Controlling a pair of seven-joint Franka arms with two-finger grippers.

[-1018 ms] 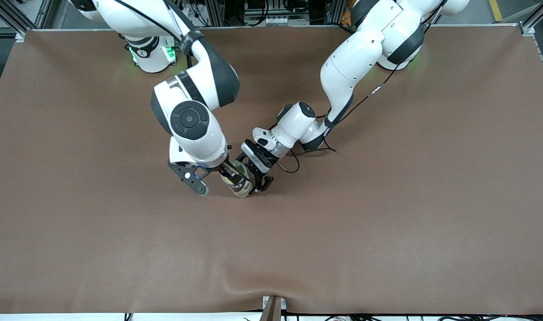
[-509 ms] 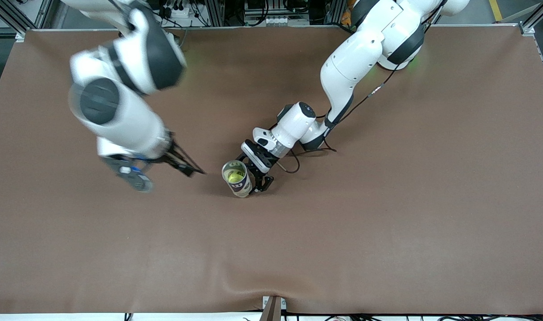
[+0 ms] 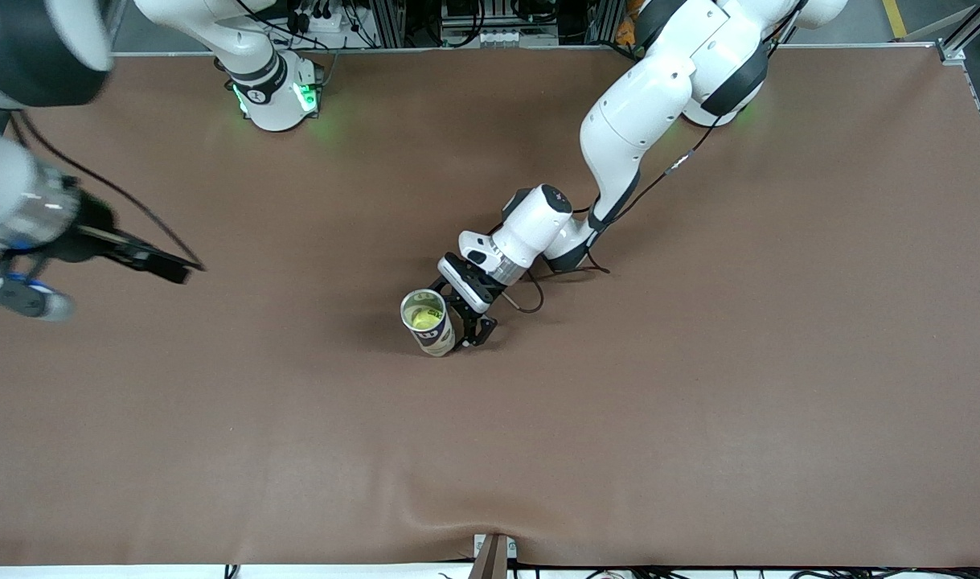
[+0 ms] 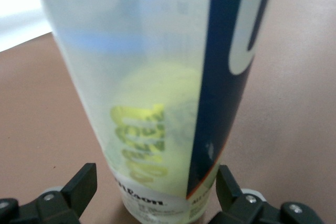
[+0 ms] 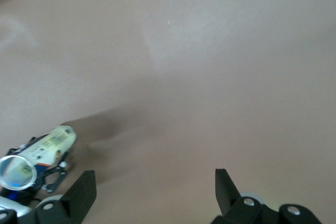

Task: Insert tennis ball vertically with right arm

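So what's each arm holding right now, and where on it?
The left tool is open around the tennis ball can near its base, not holding it; the can stands upright on the table. The right tool, open over the right arm's end, holds nothing.

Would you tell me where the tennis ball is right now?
The tennis ball sits inside the upright tube near the table's middle, with the left gripper around the tube's base.

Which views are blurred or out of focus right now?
Front view: the right gripper is motion-smeared at the right arm's end of the table; the tube and left gripper are sharp. Left wrist view: tube soft, too close to the lens. Right wrist view: mildly soft, tube casts a shadow.
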